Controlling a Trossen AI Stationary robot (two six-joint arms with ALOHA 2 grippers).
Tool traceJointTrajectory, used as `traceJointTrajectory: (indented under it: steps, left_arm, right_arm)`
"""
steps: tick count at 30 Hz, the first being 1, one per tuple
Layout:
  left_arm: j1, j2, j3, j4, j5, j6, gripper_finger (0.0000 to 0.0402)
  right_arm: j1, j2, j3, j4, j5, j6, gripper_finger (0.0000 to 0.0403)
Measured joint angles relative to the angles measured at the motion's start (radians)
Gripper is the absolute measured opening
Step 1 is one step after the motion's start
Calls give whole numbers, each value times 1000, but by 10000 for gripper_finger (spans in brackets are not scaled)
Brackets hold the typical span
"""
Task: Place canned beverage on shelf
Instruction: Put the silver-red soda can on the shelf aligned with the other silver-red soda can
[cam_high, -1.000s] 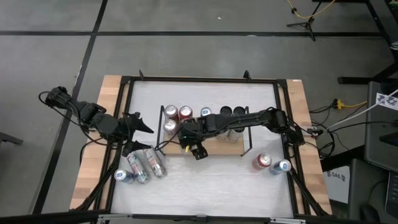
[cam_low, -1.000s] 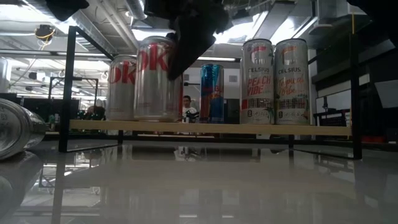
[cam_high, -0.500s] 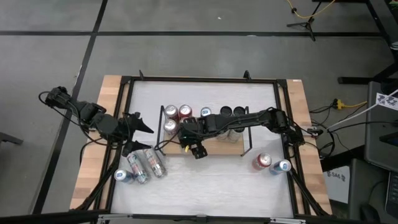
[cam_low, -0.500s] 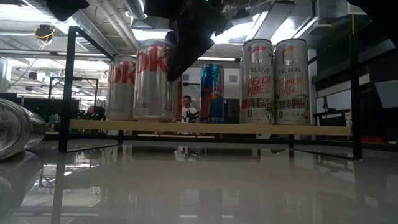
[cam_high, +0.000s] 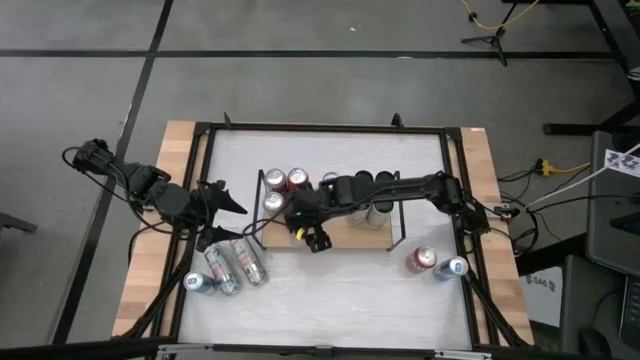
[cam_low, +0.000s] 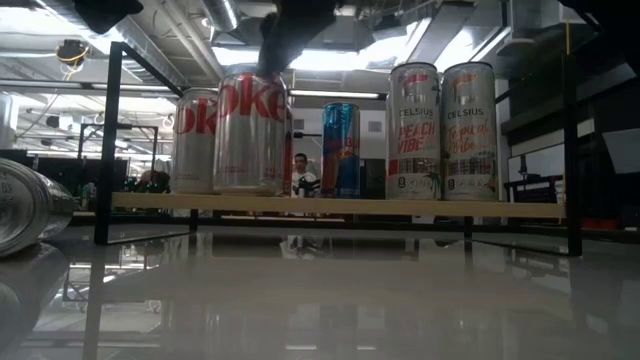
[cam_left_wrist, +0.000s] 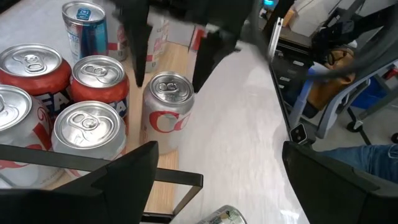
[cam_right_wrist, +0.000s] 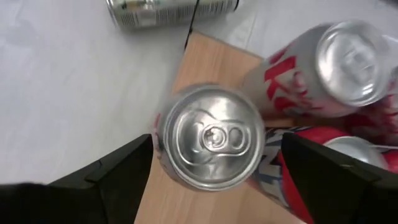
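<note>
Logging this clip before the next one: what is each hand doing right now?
Left hand: open, holding nothing, off the shelf's left end.
Right hand: open, above the silver Diet Coke can standing on the shelf, not gripping it.

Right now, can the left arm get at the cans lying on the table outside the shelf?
Probably yes: the open left hand sits just above the lying cans, nothing between them.

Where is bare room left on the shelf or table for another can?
On the shelf, the front strip between the right pincer and the right rail is bare; its left end and back row are crowded. On the tabletop, the front middle is free, between the lying cans and two upright cans.
</note>
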Motion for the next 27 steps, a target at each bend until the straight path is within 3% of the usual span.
traceJointTrajectory:
  steps: [9,27]
  left_arm:
    - [0,0,0,0,0,0,336]
    - [0,0,0,0,0,7,336]
  right_arm:
    - [51,-3,130,-36,-25,6,351]
    - [182,-2,124,-342,-17,312,351]
